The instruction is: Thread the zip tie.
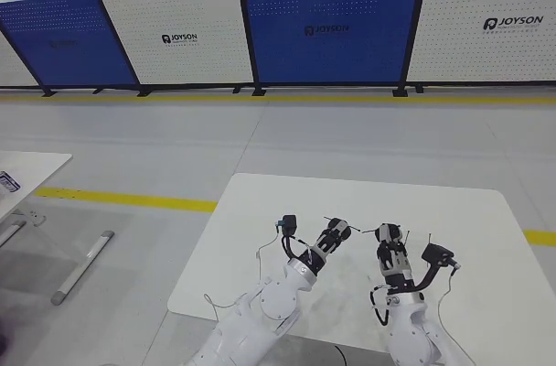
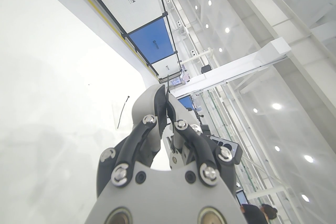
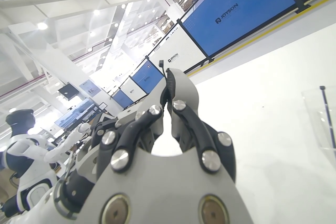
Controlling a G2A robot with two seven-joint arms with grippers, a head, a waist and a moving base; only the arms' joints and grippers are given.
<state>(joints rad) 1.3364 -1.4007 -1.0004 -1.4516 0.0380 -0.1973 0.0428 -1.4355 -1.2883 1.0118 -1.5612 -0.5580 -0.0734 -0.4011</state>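
Both arms hover above the white table (image 1: 251,238), side by side and a short way apart. My left gripper (image 2: 166,93) (image 1: 340,231) is shut on a black zip tie (image 2: 168,81), whose thin tail pokes out past the fingertips. My right gripper (image 3: 168,78) (image 1: 388,234) is shut on a black zip tie (image 3: 161,64) with its square head sticking out beyond the pads. I cannot tell whether both hold the same tie. A loose black zip tie (image 2: 122,112) lies on the table beyond the left gripper. Another black tie (image 3: 326,109) shows beside the right gripper, at a clear plastic piece (image 3: 312,104).
The table's far edge (image 1: 360,183) faces a grey floor with a yellow line (image 1: 122,199). A second white table (image 1: 22,174) stands at the left. Blue and white panels (image 1: 333,41) close the room behind. Another robot (image 3: 23,146) stands far off.
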